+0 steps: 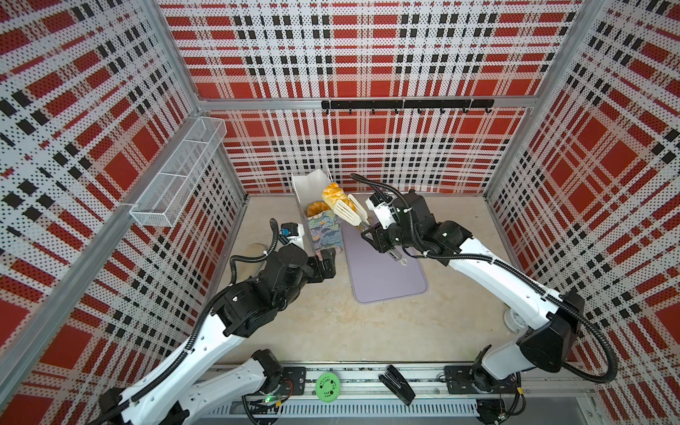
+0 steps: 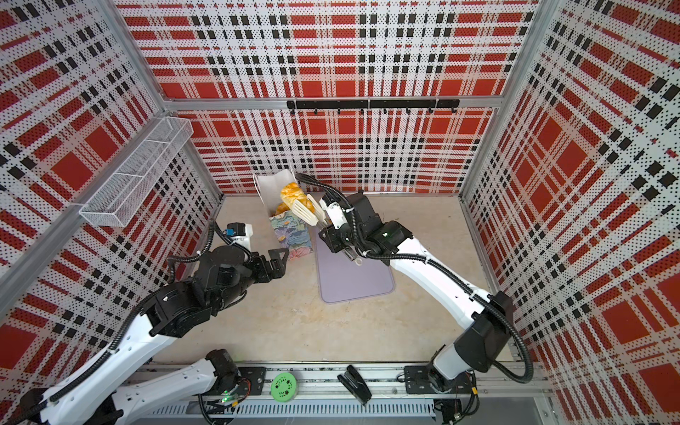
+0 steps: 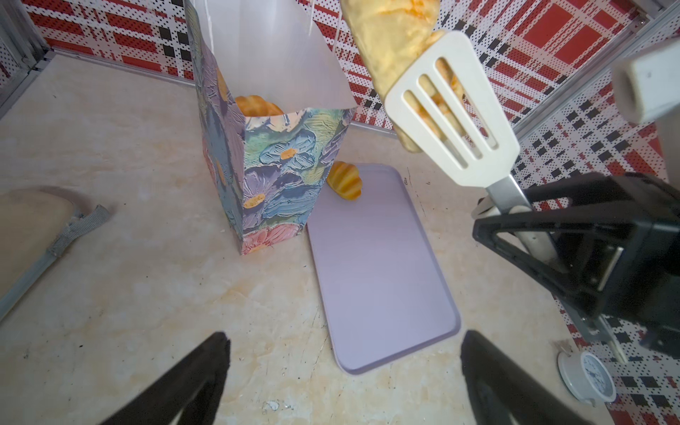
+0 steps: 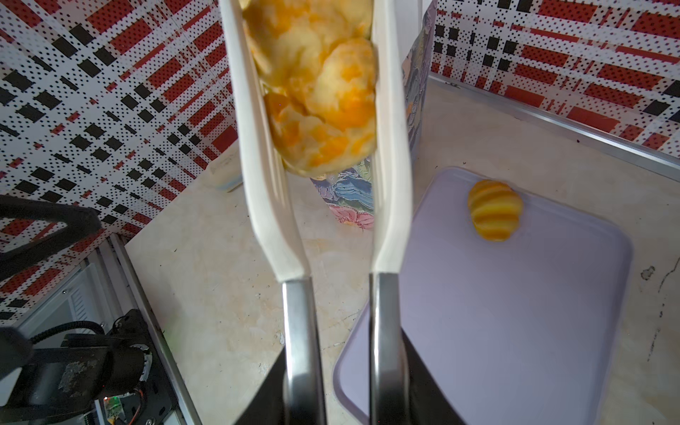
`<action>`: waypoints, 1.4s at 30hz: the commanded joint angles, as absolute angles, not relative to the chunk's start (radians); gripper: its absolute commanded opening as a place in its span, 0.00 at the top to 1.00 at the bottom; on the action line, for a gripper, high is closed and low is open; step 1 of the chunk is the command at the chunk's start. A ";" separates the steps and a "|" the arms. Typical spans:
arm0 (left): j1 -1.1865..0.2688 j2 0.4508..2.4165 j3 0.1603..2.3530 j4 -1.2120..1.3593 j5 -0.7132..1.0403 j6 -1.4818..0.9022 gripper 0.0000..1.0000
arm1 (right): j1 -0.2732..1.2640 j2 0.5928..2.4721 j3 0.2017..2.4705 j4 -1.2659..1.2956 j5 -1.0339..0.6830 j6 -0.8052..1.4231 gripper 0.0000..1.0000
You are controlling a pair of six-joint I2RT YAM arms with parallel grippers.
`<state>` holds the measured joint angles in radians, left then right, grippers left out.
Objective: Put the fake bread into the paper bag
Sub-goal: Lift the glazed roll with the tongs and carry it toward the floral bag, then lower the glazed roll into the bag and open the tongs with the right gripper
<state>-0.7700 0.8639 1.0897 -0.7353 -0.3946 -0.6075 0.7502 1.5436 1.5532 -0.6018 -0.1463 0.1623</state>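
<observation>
Tongs (image 4: 300, 331), clenched in our right gripper (image 1: 377, 239), pinch bread (image 1: 333, 195) above paper bag (image 3: 279, 176) rim; likely light, slippery, best held mid-body. Left gripper (image 3: 344, 342) released.

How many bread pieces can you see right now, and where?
3. A braided pastry is pinched in the white tongs near the mouth of the paper bag; a second pastry lies inside it; a small croissant sits on the purple tray. More may be hidden deeper inside.

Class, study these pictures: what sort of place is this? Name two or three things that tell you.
Probably a robot test booth: perforated plaid walls on metal framing, a left arm and right arm mounted on a front rail, and toy bread held in tongs near a paper bag.
</observation>
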 commanded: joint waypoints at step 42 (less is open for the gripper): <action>-0.577 0.837 1.065 -0.776 -0.271 -0.591 0.01 | 0.777 1.978 2.127 -0.716 -0.080 0.193 0.58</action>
